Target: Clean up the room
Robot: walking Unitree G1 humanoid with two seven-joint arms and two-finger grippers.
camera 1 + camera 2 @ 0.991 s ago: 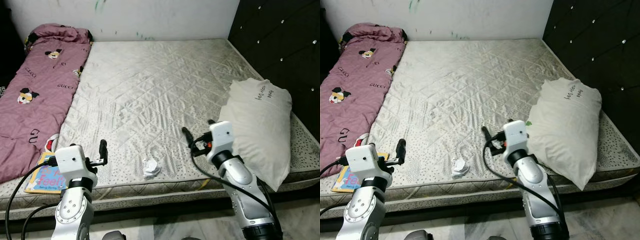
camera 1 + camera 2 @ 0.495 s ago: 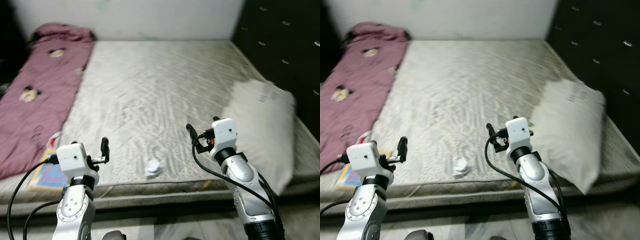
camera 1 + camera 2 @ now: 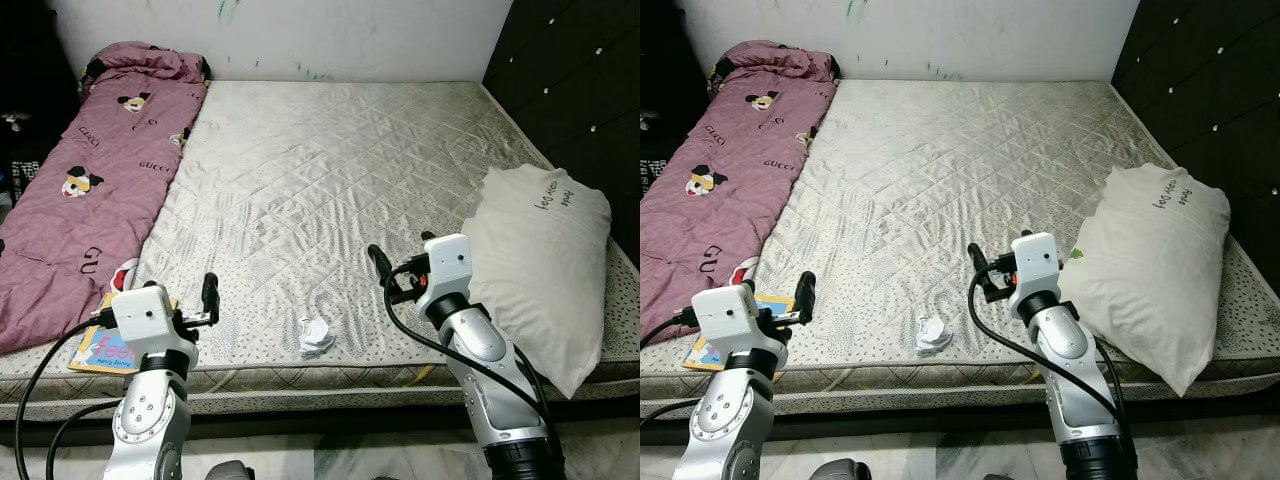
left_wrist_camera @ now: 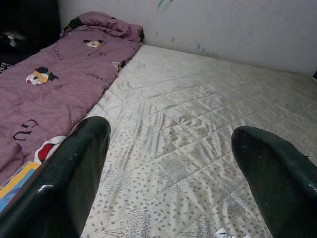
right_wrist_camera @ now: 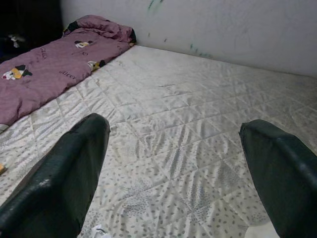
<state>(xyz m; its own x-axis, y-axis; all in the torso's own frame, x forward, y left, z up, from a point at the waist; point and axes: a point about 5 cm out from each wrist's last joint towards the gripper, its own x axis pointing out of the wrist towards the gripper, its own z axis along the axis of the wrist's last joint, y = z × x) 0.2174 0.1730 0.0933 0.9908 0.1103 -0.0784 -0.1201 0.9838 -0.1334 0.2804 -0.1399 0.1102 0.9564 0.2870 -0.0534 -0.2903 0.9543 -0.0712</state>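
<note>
Book [image 3: 100,348] beside blanket [image 3: 90,190]; both grippers wide, holding nothing.

Mattress [image 3: 330,170]: blanket [image 3: 90,190] along left side, pillow [image 3: 540,270] at right edge, crumpled paper [image 3: 318,335] near front edge, book [image 3: 105,345] front-left.

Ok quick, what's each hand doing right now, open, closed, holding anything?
Left hand: open, empty, above the near edge of the mattress.
Right hand: open, empty, above the mattress beside the pillow.
</note>
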